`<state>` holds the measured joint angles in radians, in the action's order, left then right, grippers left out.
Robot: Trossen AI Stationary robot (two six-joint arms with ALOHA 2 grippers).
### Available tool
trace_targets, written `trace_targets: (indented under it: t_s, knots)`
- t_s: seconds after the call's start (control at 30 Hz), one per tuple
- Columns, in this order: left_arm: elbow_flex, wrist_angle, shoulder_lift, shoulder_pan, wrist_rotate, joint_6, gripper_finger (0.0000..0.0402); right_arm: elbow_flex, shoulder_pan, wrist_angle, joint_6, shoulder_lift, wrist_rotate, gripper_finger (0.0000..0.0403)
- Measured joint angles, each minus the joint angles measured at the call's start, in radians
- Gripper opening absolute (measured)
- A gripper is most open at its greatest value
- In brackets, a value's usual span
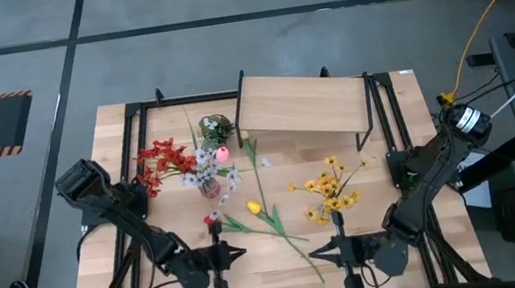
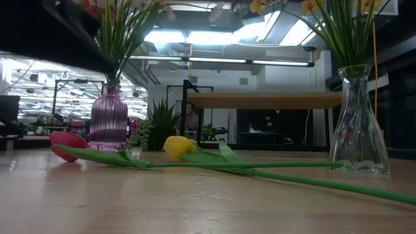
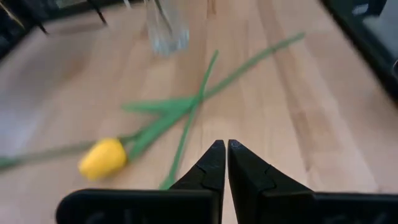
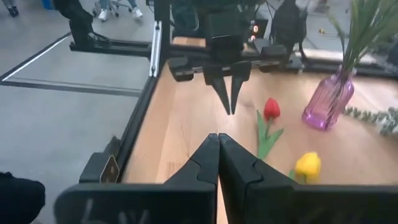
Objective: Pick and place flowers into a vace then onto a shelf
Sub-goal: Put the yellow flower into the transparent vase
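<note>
A: At the near edge of the table (image 1: 102, 257), the left gripper (image 1: 215, 233) and the right gripper (image 1: 339, 225) are both raised above it, each with its fingers pressed together and nothing between them.

B: Agreed, the left wrist view shows those two tips touching, and a yellow tulip (image 3: 102, 158) lies on the wood just ahead, its green stem crossing another stem.

A: And a red tulip (image 4: 271, 109) lies flat beside it, nearer the pink vase (image 2: 108, 121).

B: That pink vase carries red clusters (image 1: 164, 161) and white blossoms (image 1: 208, 163). Over on the right, the clear vase (image 2: 357, 130) holds the small yellow blooms (image 1: 330, 185).

A: The shelf (image 1: 301, 106) stands at the far side of the table, its board bare on top.

B: A green leafy bunch (image 1: 216, 128) sits just beside the shelf's left end.
</note>
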<state>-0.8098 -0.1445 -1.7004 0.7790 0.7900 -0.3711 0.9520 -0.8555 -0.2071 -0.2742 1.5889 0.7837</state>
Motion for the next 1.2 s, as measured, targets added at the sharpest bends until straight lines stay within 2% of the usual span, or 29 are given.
trace_targets:
  t_s: [0.23, 0.3, 0.47, 0.87, 1.03, 1.2]
  knots:
    - [-0.075, 0.304, 0.000, -0.092, -0.226, -0.194, 0.0012, 0.000, 0.000, 0.011, 0.017, 0.036, 0.000, 0.0013]
    - [-0.099, 0.378, 0.000, -0.110, -0.261, -0.227, 0.0007, 0.000, 0.001, 0.011, 0.019, 0.046, 0.000, 0.0015]
    - [-0.153, 0.497, 0.000, -0.120, -0.265, -0.217, 0.0003, -0.001, 0.010, 0.023, 0.017, 0.055, 0.000, 0.0013]
    - [-0.201, 0.561, 0.000, -0.098, -0.260, -0.210, 0.0002, -0.001, 0.051, -0.001, 0.012, 0.055, -0.004, 0.0010]
    - [-0.201, 0.571, 0.000, -0.099, -0.253, -0.218, 0.0003, 0.040, 0.090, 0.073, -0.051, 0.055, -0.169, 0.0010]
    - [-0.201, 0.570, 0.000, -0.099, -0.252, -0.218, 0.0002, 0.106, 0.099, 0.220, -0.116, 0.055, -0.179, 0.0009]
